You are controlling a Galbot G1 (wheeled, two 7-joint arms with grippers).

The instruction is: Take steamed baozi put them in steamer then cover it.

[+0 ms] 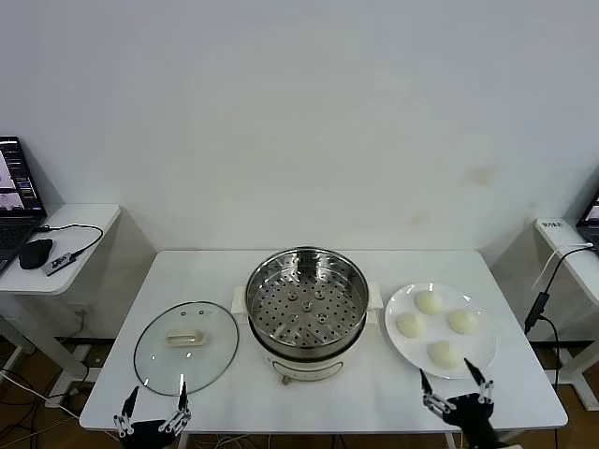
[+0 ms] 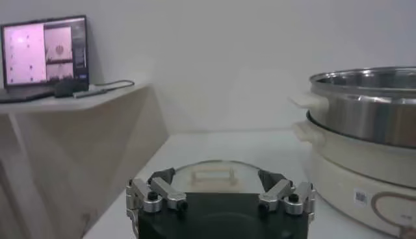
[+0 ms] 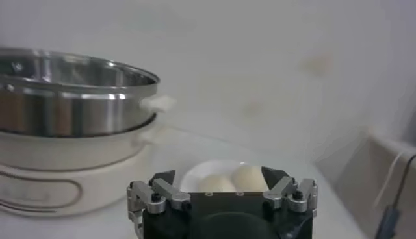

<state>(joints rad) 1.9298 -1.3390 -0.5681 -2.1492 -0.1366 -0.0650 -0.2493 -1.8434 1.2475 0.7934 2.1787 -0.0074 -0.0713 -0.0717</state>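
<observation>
The steamer (image 1: 306, 299) stands uncovered at the table's middle, its perforated tray bare; it also shows in the left wrist view (image 2: 364, 110) and the right wrist view (image 3: 71, 97). The cover (image 1: 186, 346) lies flat to the steamer's left. Several steamed baozi (image 1: 430, 301) sit on a white plate (image 1: 483, 344) at the right. My left gripper (image 1: 156, 390) hovers open at the cover's near edge (image 2: 214, 165), holding nothing (image 2: 216, 173). My right gripper (image 1: 446, 370) is open at the plate's near edge, with the baozi (image 3: 247, 176) just beyond its empty fingers (image 3: 218, 173).
A side desk at the left carries a laptop (image 1: 14, 201) and a mouse (image 1: 36, 253). Another small desk with a hanging cable (image 1: 552, 271) stands at the right. A white wall rises close behind the table (image 1: 374, 402).
</observation>
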